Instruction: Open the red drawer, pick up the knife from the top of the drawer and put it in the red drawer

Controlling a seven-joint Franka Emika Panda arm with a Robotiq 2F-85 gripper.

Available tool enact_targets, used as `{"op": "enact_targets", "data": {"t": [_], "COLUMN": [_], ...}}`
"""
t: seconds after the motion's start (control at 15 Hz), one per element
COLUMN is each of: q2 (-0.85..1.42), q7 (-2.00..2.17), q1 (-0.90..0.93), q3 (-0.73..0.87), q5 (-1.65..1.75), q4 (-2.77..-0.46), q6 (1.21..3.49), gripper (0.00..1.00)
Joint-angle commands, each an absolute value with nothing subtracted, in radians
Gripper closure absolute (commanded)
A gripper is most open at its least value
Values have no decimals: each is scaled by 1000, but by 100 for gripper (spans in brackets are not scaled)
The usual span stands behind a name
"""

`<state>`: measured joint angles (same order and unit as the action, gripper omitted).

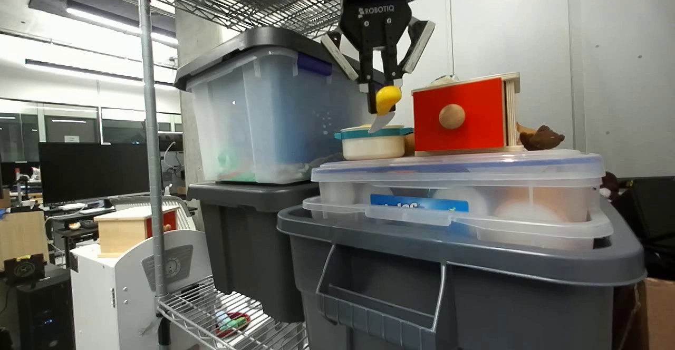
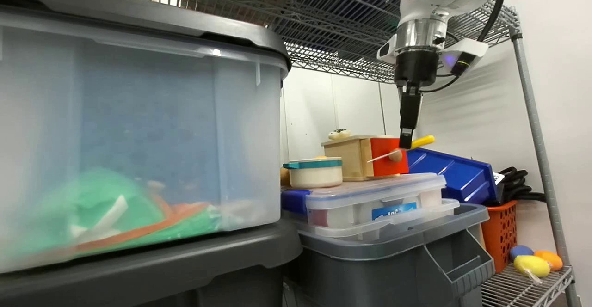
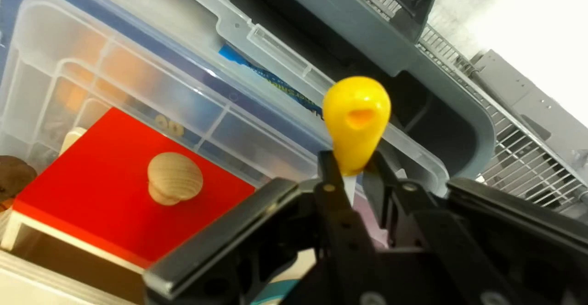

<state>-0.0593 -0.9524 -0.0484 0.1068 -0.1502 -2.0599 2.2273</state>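
I have the knife [image 1: 383, 108] pinched in my hand [image 1: 382, 100], my fingers [image 1: 372, 99] drawn narrow on it about where the yellow handle [image 1: 389, 96] meets the pale blade [image 1: 381, 123], in the upper middle of the frame; the blade slants down to the left. In the wrist view the handle's rounded end rises just right of centre, between and past my fingers, with a sliver of blade showing below. The red drawer [image 1: 477, 128] stands to the right of my hand in an exterior view, a round wooden knob [image 1: 452, 116] on its front. It is pulled out: at the lower left of the wrist view I see a brown hollow [image 3: 78, 259] behind the red front [image 3: 105, 181], between it and the box top [image 3: 27, 286]. In an exterior view the blade [image 2: 384, 156] crosses the red front in the frame, the handle pointing up and right; how near they are, I cannot tell. A cream toy pot [image 1: 373, 147] with a teal rim sits just left of the drawer, lower in the frame than my hand. Both rest on a clear lidded container [image 1: 559, 180], set on the grey tote [image 1: 527, 265] at the lower right. A blue bin [image 2: 448, 173] lies tilted at the right of an exterior view, an orange basket [image 2: 501, 237] lower down.
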Motion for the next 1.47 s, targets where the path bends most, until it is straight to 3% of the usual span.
{"op": "enact_targets", "data": {"t": [0.0, 1.4], "q2": [-36, -31], "q7": [-958, -977], "q1": [-52, -81], "q3": [104, 118], "q5": [-175, -233], "q4": [-2030, -2009], "q6": [2259, 2316], "gripper": [95, 95]}}
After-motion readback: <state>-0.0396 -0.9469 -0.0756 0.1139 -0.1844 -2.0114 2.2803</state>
